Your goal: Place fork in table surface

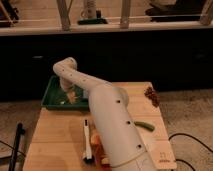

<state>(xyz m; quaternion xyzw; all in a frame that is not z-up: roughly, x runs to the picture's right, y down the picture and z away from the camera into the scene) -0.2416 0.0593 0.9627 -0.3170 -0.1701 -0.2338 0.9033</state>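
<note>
My gripper (68,93) hangs down from the white arm into the green tray (51,98) at the table's back left, near the tray's middle. Pale bits show on the tray floor just under and beside it, but I cannot pick out the fork among them; it is hidden by the gripper or lost against them. The table surface (55,135) is a light tan wooden top that stretches from the tray toward the front. My arm crosses its middle and hides much of it.
A long white-handled, black-tipped utensil (86,141) lies on the table left of my arm. Orange objects (98,151) sit at the front by the arm. A green object (144,125) and a dark reddish cluster (151,95) lie on the right. A black pole (17,144) stands off the left edge.
</note>
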